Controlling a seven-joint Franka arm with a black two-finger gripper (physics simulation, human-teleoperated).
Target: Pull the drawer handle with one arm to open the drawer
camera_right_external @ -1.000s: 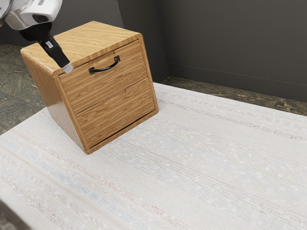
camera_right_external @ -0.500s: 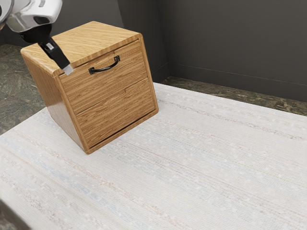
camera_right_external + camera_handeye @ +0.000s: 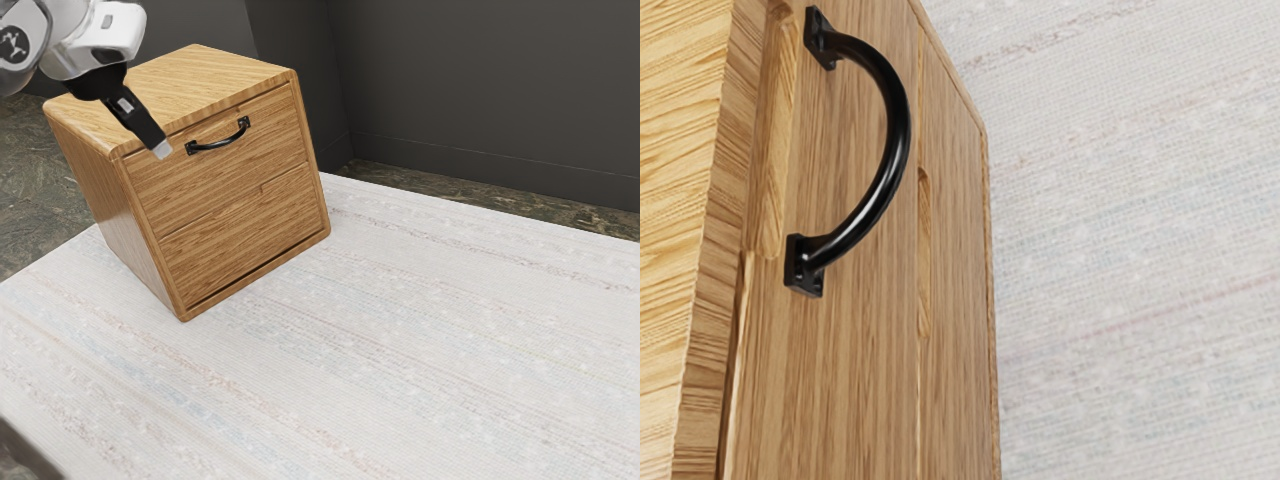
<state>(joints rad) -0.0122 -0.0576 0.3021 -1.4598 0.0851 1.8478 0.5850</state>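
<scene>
A wooden cabinet [image 3: 190, 90] stands at the back left of the table, with two drawers in its front. The upper drawer [image 3: 225, 170] carries a black curved handle [image 3: 217, 138] and sits flush with the front. My gripper [image 3: 160, 150] hangs at the cabinet's top front edge, just to the exterior view's left of the handle and apart from it. The wrist view looks down the drawer front [image 3: 850, 340] from close by, with the handle [image 3: 880, 150] just ahead of the hand and nothing around it.
The lower drawer [image 3: 245, 240] is also flush. A pale woven tabletop [image 3: 420, 340] spreads in front of the cabinet and to the exterior view's right. Dark walls [image 3: 480, 70] stand behind.
My hand has shifted a little toward the exterior view's right, bringing the gripper closer to the handle's near end. The drawer has not moved.
</scene>
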